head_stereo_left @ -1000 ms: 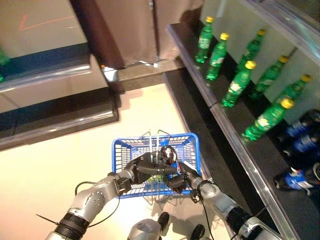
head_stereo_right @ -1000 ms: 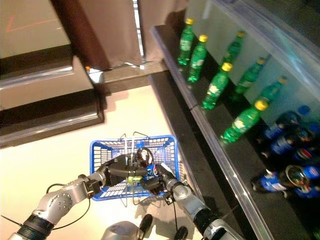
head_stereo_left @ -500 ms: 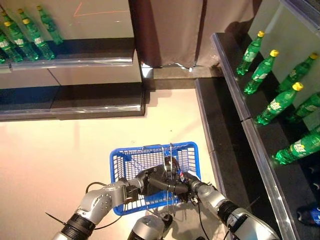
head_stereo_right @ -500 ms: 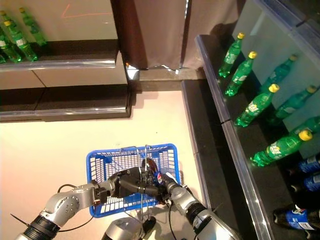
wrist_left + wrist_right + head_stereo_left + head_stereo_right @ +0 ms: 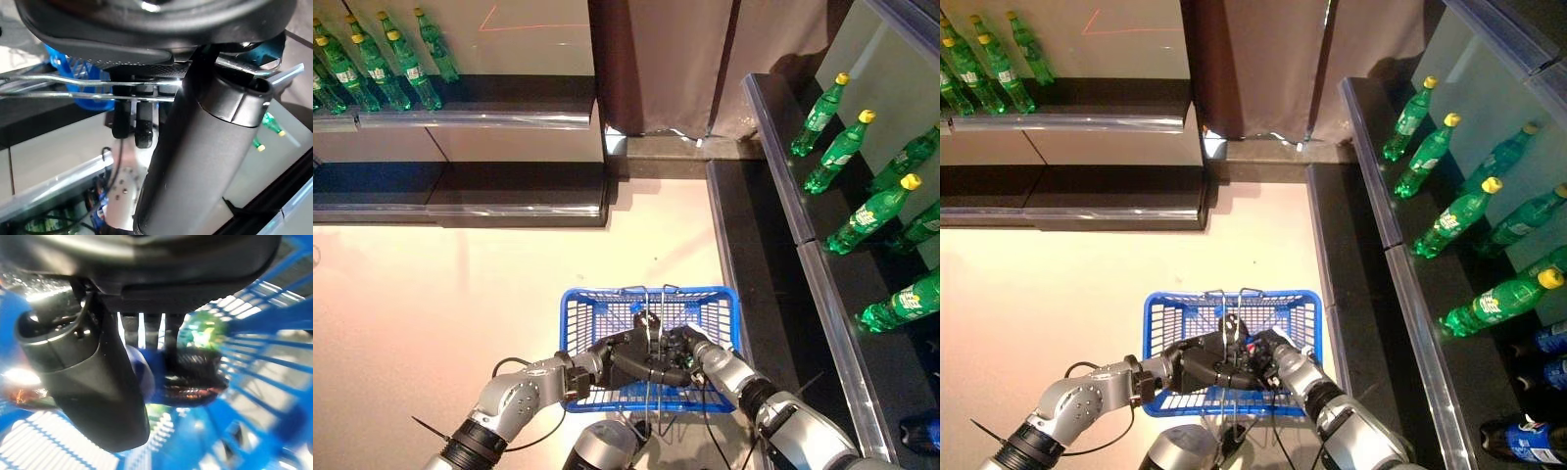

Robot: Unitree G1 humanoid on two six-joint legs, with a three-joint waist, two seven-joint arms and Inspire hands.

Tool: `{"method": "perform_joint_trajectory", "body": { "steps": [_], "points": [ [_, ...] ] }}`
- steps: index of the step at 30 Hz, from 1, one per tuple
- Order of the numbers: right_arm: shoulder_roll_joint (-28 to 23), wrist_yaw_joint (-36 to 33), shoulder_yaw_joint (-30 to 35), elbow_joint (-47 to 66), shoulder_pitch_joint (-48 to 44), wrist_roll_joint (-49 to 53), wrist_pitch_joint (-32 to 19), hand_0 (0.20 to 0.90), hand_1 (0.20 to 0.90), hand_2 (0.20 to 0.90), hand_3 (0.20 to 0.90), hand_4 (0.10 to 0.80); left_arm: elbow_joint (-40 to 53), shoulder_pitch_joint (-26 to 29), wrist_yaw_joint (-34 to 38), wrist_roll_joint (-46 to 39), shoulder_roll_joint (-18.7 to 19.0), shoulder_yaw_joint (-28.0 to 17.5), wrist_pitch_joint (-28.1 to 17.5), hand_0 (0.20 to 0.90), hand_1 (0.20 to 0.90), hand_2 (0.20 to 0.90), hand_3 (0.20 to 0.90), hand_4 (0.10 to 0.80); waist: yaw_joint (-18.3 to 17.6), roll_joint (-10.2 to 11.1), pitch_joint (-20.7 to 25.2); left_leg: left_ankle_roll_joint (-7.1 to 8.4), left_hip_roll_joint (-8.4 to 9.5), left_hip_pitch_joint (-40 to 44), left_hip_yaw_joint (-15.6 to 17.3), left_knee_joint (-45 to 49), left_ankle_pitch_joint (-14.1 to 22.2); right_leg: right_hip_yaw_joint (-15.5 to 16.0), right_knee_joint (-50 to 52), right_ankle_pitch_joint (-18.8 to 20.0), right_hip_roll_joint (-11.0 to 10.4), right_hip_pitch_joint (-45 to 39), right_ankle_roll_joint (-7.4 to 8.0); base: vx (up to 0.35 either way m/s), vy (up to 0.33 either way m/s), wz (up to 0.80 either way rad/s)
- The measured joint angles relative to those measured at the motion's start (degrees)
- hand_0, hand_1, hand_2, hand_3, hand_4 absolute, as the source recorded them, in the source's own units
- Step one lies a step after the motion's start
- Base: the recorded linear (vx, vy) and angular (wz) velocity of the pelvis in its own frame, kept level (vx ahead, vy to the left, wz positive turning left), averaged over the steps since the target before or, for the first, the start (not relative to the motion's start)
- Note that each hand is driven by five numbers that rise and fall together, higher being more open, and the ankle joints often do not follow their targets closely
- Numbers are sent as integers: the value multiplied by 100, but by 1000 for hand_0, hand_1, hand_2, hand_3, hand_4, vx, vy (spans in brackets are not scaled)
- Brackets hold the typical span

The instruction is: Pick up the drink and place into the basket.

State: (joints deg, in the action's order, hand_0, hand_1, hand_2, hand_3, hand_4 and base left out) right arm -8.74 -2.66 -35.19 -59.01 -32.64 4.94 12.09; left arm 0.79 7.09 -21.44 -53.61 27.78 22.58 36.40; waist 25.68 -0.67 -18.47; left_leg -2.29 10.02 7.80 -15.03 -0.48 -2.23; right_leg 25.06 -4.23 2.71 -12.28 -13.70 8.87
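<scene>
Green soda bottles (image 5: 382, 69) upright in rows on a shelf (image 5: 480, 119), well beyond the left hand (image 5: 619, 354) and off to its left. Nearer in, pale floor (image 5: 460, 284). Straight ahead of both hands, well apart from them, brown curtain (image 5: 656, 59).

At the left hand: curled shut round the thin wire handles (image 5: 73, 78) of the blue basket (image 5: 646, 292), fingers (image 5: 128, 117) hooked over the wires from above, thumb (image 5: 205, 142) crossing beneath. Handles raised over the middle of the basket, directly under the palm.

Just right of the left hand, nearly touching it: the right hand (image 5: 693, 345), reaching down inside the basket. Opening round the drink (image 5: 190, 377), a dark bottle with a blue cap and a blue and red label, fingers (image 5: 146, 325) on one side, thumb (image 5: 83, 382) on the other. Drink within the basket walls, below the rim, between the two hands as seen from the head. Cannot tell whether resting on the basket floor. Beyond the right hand's fingers, lower in the basket, something green with a label (image 5: 200, 330), blurred.

Right of the right hand: dark shelving (image 5: 773, 196) running away from it, more green bottles with yellow caps (image 5: 862, 211) standing on it. Further right and nearer, dark bottles with blue labels (image 5: 1538, 338).
</scene>
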Motion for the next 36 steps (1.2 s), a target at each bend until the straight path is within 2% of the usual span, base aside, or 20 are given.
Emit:
{"method": "perform_joint_trajectory", "body": {
  "steps": [2,6,9,12,16,18,20,22,24,26,27,28,30,33,36],
  "points": [
    [-56,31,-16,137,-293,-446,-1,900,900,900,900,800,-42,-5,91,57,56,53,47,300,300,300,200,100,0,4,2,0,-2,-3,0,12,1,1,4,0,-18,0,0,0,0,0],
    [-69,148,-33,235,-368,-605,7,900,900,900,900,800,-76,-12,144,68,113,-17,49,300,300,300,200,100,43,47,26,-1,3,-10,1,12,2,-4,5,-5,-29,9,6,-19,-34,0],
    [-78,178,-34,391,-368,-573,9,900,900,900,900,800,-76,-10,243,69,138,-36,28,300,300,300,200,100,45,84,48,-2,5,-30,21,12,2,-22,17,-6,-37,50,8,-23,-29,-4],
    [-115,145,-34,753,-354,-81,60,900,900,900,900,800,-99,-9,387,94,230,-106,-70,300,300,300,200,100,-30,96,51,-4,-2,-35,53,15,0,-43,44,-6,-40,86,9,-54,-32,-5],
    [-521,-159,52,2556,385,453,68,900,900,900,900,800,-106,-59,549,147,487,-284,-435,300,300,300,200,100,-90,106,46,-33,-32,-104,258,11,-16,-211,141,-9,-55,295,14,-91,-41,-20],
    [-616,-237,267,3416,1101,656,-260,900,900,900,900,800,-107,-256,671,148,494,-589,-574,300,300,300,200,100,-252,115,42,-56,-46,-100,393,4,0,-309,236,-9,-74,407,15,-117,-62,-37],
    [-746,51,680,4799,2266,762,-1033,900,900,900,900,800,-108,-877,755,147,528,-1203,-994,300,300,300,200,100,-581,156,38,-92,-81,-92,737,-32,24,-673,409,-5,-85,630,37,-120,-74,-78],
    [-845,371,944,5145,2713,930,-1365,900,900,900,900,800,-231,-1109,834,147,514,-1485,-1172,300,300,300,200,100,-876,218,49,-129,-96,-90,901,-42,50,-813,405,28,-84,704,51,-89,-76,-70],
    [-890,898,1456,5170,3056,1160,-1638,900,900,900,900,800,-496,-1440,982,147,412,-1929,-1509,300,300,300,200,100,-1198,337,106,-189,-172,-91,1246,-57,115,-1014,353,128,-33,847,66,-50,-88,-80],
    [-1006,1270,1841,5170,3263,1355,-1749,900,900,900,900,800,-687,-1602,1097,142,388,-2163,-1715,300,300,300,200,100,-1390,454,168,-204,-251,-94,1437,-130,126,-1024,184,255,24,893,70,-35,-101,-67],
    [-1062,1448,2021,5166,3393,1420,-1837,900,900,900,900,800,-814,-1726,1119,112,287,-2340,-1851,300,300,300,200,100,-1502,517,207,-206,-312,-77,1569,-174,125,-1044,109,332,77,925,3,-27,-78,-58],
    [-1107,1544,2068,5165,3440,1487,-1867,900,900,900,900,800,-916,-1820,1152,11,169,-2442,-2007,300,300,300,200,100,-1571,544,224,-206,-356,-60,1654,-201,125,-1145,33,404,149,934,-95,-10,-61,-51],
    [-1136,1662,2107,5159,3509,1554,-1918,900,900,900,900,800,-1054,-1890,1223,-132,-58,-2578,-2118,300,300,300,200,100,-1657,552,229,-231,-429,-21,1745,-260,106,-1227,-59,474,247,925,-195,-5,-51,-36],
    [-1118,1888,2098,5114,3609,1560,-1970,900,900,900,900,800,-1490,-1916,1363,-755,-548,-2652,-2511,300,300,300,200,100,-1826,547,228,-187,-557,126,1906,-377,103,-1454,-62,446,420,917,-264,-14,-84,-32],
    [-1092,1918,2110,5043,3629,1721,-2086,900,900,900,900,800,-1883,-1909,1445,-1244,-973,-2731,-2931,300,300,300,200,100,-2030,547,229,-154,-587,175,1948,-403,113,-1508,-66,436,445,906,-302,-11,-63,-13]
  ]
}}
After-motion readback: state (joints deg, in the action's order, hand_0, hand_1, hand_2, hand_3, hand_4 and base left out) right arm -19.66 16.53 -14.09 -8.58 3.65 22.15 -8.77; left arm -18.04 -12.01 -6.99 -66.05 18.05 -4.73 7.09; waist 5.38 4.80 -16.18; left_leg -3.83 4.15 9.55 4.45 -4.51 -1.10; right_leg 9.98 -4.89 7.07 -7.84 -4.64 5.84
